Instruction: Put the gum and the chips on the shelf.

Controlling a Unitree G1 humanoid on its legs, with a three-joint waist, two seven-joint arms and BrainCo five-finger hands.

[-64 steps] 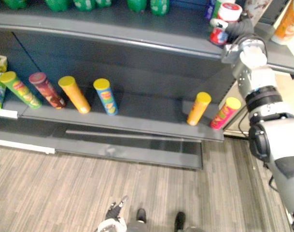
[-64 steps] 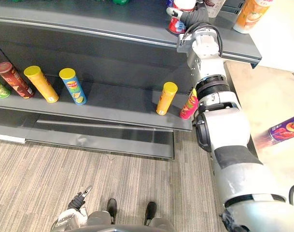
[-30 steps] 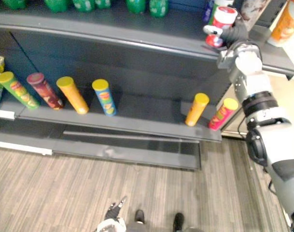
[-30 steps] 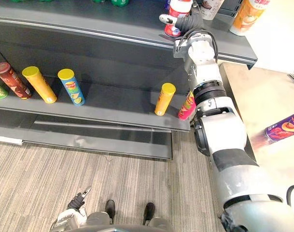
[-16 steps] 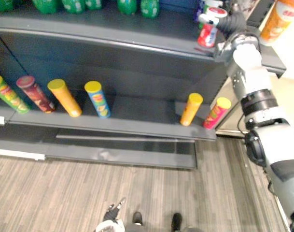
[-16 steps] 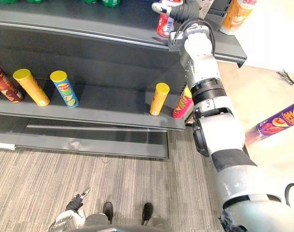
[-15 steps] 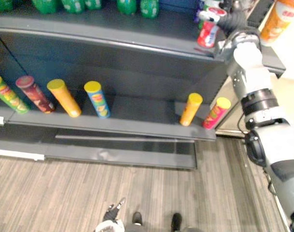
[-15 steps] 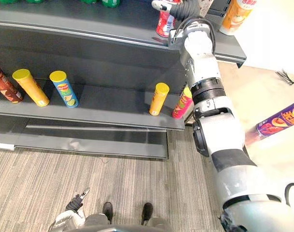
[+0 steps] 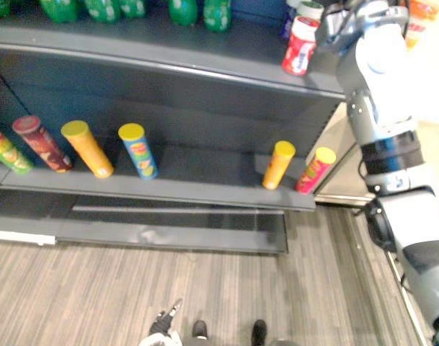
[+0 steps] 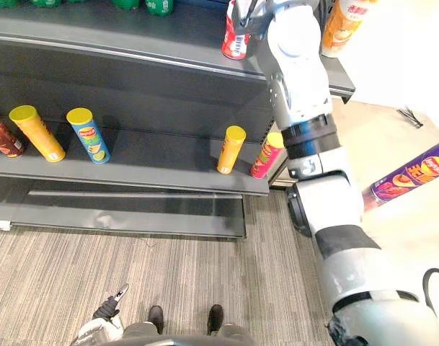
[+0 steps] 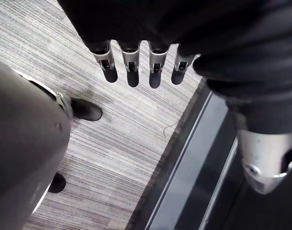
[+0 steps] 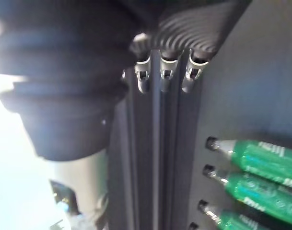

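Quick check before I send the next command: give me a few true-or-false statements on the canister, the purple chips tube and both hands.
1. The red and white canister stands on the upper shelf. True.
2. The right hand is curled round the canister. False: its fingers are straight and hold nothing.
3. The purple chips tube is already shelved. False: it lies on the pale surface to the robot's right.
4. The left hand hangs open over the floor. True.
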